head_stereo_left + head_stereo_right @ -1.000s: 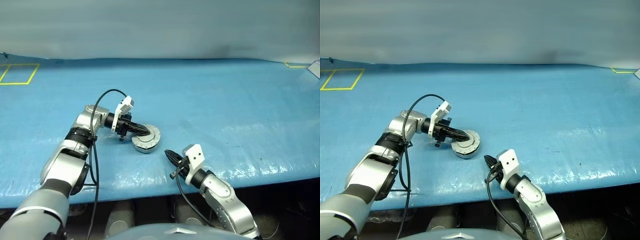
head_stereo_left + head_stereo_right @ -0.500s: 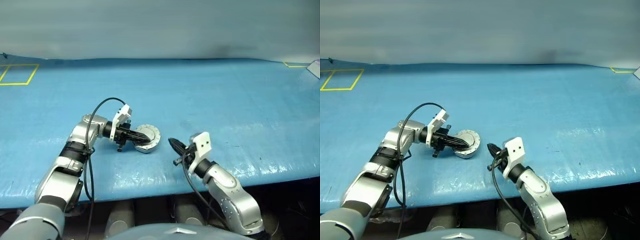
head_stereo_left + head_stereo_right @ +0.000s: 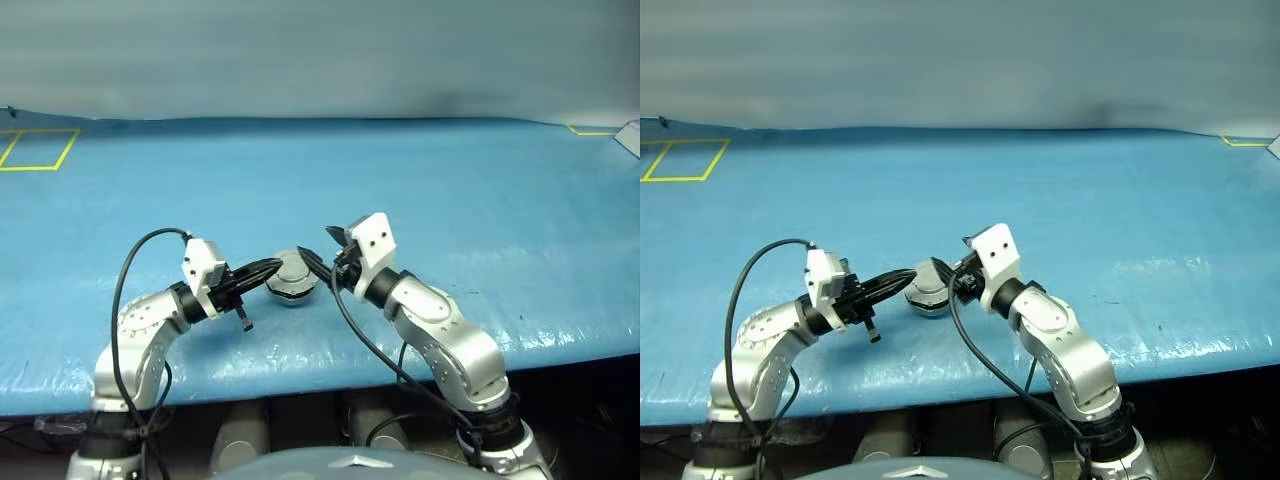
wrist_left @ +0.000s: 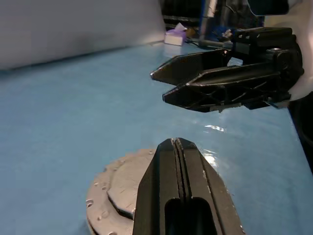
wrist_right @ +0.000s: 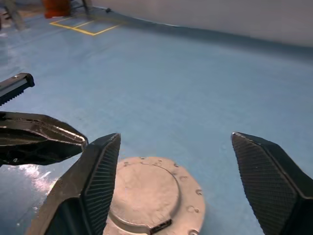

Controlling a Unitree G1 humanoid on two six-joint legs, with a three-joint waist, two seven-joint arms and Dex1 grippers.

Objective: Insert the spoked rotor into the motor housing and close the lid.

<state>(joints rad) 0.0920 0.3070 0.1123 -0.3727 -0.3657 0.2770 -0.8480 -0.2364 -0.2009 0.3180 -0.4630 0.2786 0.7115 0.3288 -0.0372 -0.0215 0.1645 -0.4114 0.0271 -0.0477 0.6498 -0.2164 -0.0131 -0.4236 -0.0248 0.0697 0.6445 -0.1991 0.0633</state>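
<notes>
My right arm swung in and my left one lifted since a second ago: my left gripper (image 3: 272,266), pinched closed, and right gripper (image 5: 176,183), spread wide, now flank the motor housing (image 3: 291,276), lid (image 5: 146,188) down.

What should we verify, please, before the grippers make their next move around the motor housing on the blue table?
1. Lid closed on the motor housing, plain side up: ok.
2. Spoked rotor inside: cannot tell, hidden under the lid.
3. Left gripper shut and empty, just above the lid: ok.
4. Right gripper open wide, housing below the gap: ok.
5. The grippers apart from each other: ok, though close.
6. Housing flat on the blue table: ok.
</notes>
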